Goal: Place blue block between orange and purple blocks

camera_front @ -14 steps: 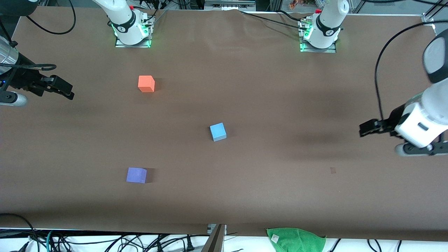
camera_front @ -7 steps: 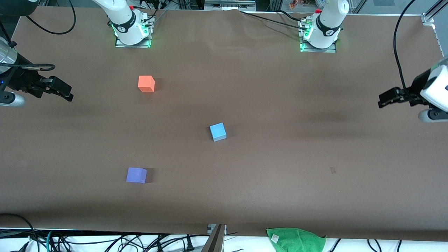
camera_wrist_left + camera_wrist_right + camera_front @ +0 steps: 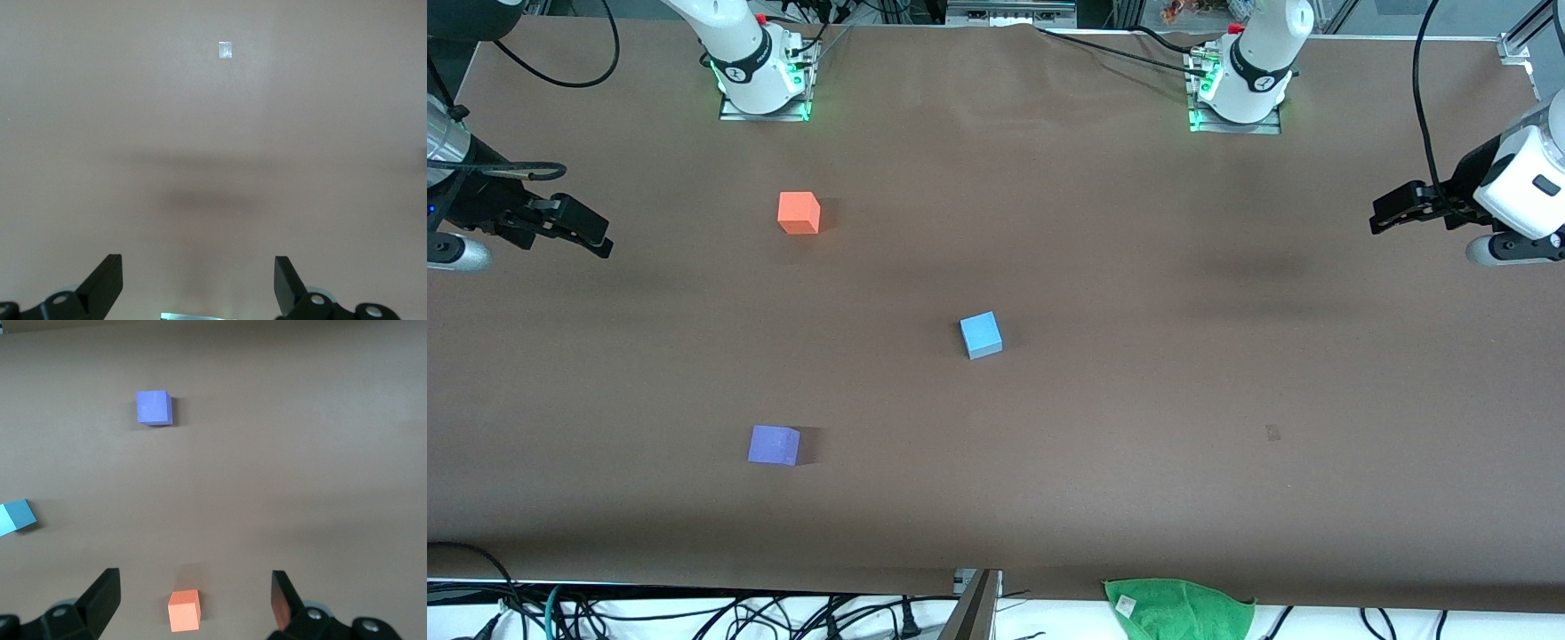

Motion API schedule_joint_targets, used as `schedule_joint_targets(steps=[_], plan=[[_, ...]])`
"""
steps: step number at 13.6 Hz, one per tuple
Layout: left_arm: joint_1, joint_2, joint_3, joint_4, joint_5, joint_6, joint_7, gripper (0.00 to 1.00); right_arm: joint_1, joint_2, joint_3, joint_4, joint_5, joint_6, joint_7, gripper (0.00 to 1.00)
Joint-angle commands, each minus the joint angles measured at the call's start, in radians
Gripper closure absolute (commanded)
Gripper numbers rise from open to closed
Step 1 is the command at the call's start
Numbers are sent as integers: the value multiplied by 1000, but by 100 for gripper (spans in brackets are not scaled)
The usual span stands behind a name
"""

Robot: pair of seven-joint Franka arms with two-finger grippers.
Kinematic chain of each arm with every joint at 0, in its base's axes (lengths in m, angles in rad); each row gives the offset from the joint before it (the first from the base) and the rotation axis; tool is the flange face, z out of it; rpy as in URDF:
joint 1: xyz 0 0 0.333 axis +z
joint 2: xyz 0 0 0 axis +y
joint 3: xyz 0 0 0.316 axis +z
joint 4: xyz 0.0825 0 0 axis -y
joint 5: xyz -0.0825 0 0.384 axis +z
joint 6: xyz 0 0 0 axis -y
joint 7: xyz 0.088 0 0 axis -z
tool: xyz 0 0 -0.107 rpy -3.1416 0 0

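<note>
Over the table edge at the right arm's end, the right gripper (image 3: 591, 233) hung with its fingers spread and nothing between them. The left gripper (image 3: 1392, 212) hung over the table edge at the left arm's end, likewise spread wide and empty. Neither gripper touched any block.

The small matte sky-blue cube (image 3: 981, 335) was taken as the landmark. It sat on the brown table surface (image 3: 1138, 400) near mid-table, well apart from both grippers. The right gripper appeared slightly the nearer of the two. The small matte bright orange cube (image 3: 799, 212) lay farther from the front camera than the sky-blue cube and toward the right arm's end. The small matte violet-purple cube (image 3: 774, 444) lay nearer to the front camera than the sky-blue cube, also toward the right arm's end. The gap between these two cubes therefore lay on the right arm's side of the sky-blue cube. The coming move would probably suit the right arm. As a cube, the block has no long axis to align with.

The right wrist view showed all three cubes; the left wrist view showed only bare table and a small pale mark (image 3: 225, 50).
</note>
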Motion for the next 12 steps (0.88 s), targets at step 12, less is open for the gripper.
schedule_joint_targets(steps=[12], plan=[[-1, 14, 18, 71, -4, 8, 47, 0, -8, -5, -6, 8, 10, -3, -1, 0]])
